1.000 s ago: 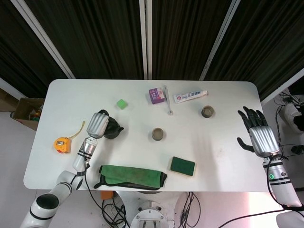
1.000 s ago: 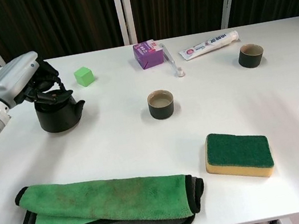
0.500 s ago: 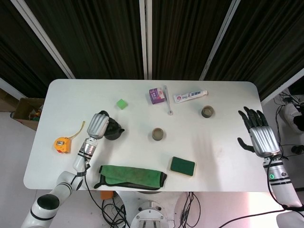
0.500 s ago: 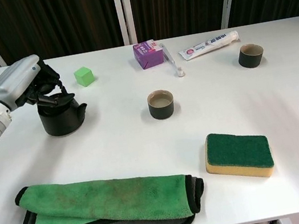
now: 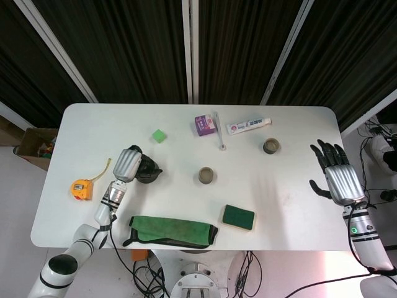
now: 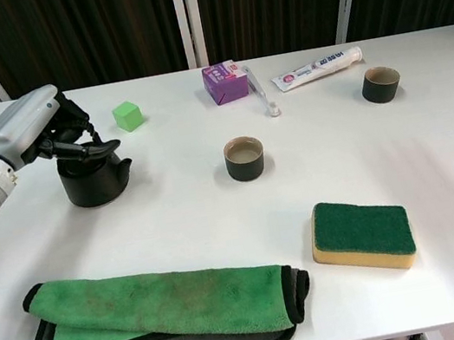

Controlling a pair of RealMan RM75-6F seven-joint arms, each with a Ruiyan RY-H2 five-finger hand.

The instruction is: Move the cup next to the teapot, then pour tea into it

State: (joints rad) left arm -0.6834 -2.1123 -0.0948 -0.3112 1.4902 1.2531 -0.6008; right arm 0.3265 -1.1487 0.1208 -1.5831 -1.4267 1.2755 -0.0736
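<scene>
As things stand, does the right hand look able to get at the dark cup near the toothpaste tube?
Probably yes. The right hand hovers open at the table's right edge, holding nothing, and the dark round cup by the white toothpaste tube stands with only bare white table between them.

Teapot point(image 6: 94, 178) left of cup point(image 6: 244, 158), sponge point(image 6: 362, 234) front right, cloth point(image 6: 163, 309) front left

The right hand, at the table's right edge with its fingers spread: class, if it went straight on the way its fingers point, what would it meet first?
Probably nothing. The right hand points toward the table's far edge and the curtains; the dark cup sits off to its left, though depth is unclear.
</scene>
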